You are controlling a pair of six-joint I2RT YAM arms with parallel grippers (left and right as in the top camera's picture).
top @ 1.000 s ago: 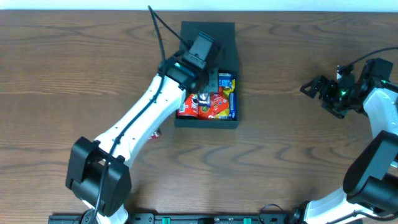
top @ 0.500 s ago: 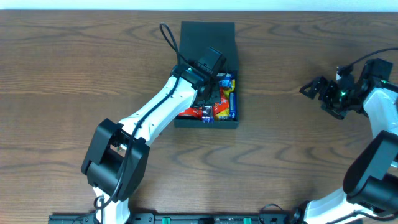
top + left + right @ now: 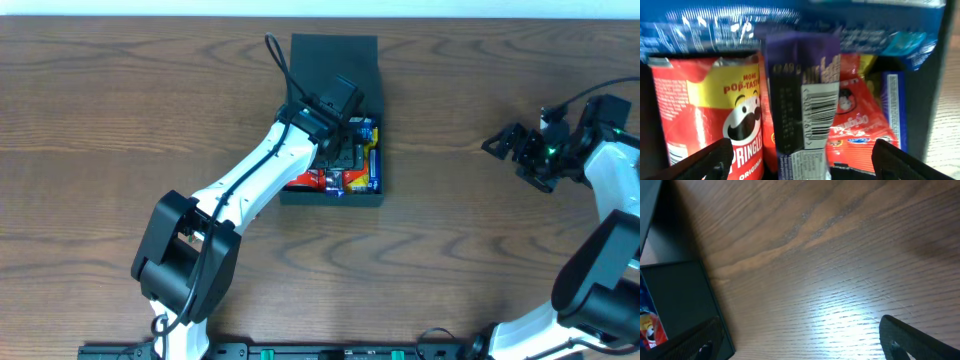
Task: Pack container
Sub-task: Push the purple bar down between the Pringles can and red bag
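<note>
The black container (image 3: pixel 333 199) sits at the table's middle with its lid (image 3: pixel 333 62) folded back. Inside lie snack packets. My left gripper (image 3: pixel 346 152) hangs low inside the box and is open. In the left wrist view its fingers (image 3: pixel 706 161) stand wide apart either side of a purple packet (image 3: pixel 802 100), which lies loose on a red Pringles can (image 3: pixel 715 115) and a red packet (image 3: pixel 855 125). A blue packet (image 3: pixel 790 30) lies behind them. My right gripper (image 3: pixel 497 143) hovers open over bare wood at the far right, holding nothing.
The container's dark wall (image 3: pixel 932 100) rises close to the right of my left gripper (image 3: pixel 800 165). In the right wrist view a corner of the container (image 3: pixel 680 300) shows at the left, with bare wooden table (image 3: pixel 830 255) under my right gripper (image 3: pixel 805 340).
My left gripper moved a little further over the box, then opened and let go of the purple packet inside it. The right arm has not moved.
</note>
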